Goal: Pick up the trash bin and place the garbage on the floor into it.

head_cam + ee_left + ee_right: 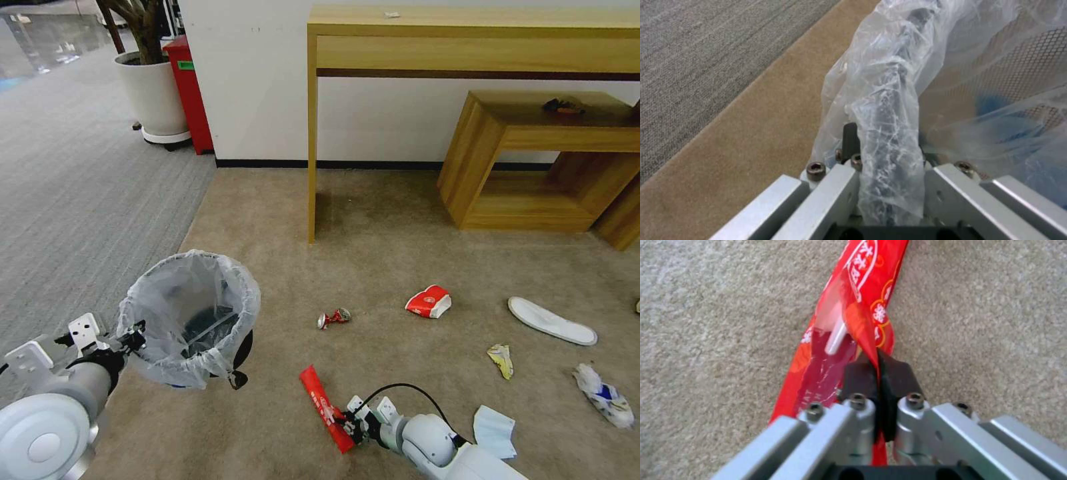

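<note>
The right gripper (880, 373) is pinched tight on a fold of the long red wrapper (325, 407), which lies flat on the beige carpet (400, 220) just right of the trash bin (190, 320). The left gripper (130, 335) is clamped on the bin's bag-covered rim (889, 140), holding it at the carpet's left edge. The step in hand looks like collecting the first piece of litter. Next the wrapper must be lifted clear and carried over the bin's mouth. A crushed can (333, 318), cup (429, 301) and slipper (552, 321) wait farther right.
</note>
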Controlling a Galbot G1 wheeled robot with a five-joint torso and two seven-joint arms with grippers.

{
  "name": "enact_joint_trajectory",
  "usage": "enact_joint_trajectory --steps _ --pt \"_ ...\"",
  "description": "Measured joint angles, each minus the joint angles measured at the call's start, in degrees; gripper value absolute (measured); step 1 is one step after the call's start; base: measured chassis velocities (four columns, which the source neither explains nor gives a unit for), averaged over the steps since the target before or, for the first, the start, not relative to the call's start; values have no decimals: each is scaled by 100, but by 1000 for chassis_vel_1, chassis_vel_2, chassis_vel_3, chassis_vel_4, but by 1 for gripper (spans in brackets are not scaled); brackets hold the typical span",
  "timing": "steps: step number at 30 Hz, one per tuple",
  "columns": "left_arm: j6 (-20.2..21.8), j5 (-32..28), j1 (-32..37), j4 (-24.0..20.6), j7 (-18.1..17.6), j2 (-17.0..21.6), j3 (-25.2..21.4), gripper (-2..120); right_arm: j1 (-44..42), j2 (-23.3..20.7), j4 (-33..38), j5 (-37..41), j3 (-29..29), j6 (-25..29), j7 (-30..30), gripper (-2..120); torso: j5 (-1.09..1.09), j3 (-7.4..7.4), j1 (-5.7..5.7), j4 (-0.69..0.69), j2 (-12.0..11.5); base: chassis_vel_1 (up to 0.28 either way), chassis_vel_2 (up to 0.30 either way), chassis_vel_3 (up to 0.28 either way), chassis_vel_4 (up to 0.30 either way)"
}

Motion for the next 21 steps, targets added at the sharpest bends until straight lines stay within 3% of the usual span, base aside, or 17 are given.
enact_joint_trajectory --steps 14,21 --pt "0 68 -4 4 39 24 33 0 -3 -32 33 7 98 364 65 0 0 0 0 0 0 0 0 0 0" --pt "0 137 -20 48 47 90 114 0 -108 -278 661 455 454 638 487 0 1 0 0 0 0 0 0 0 0"
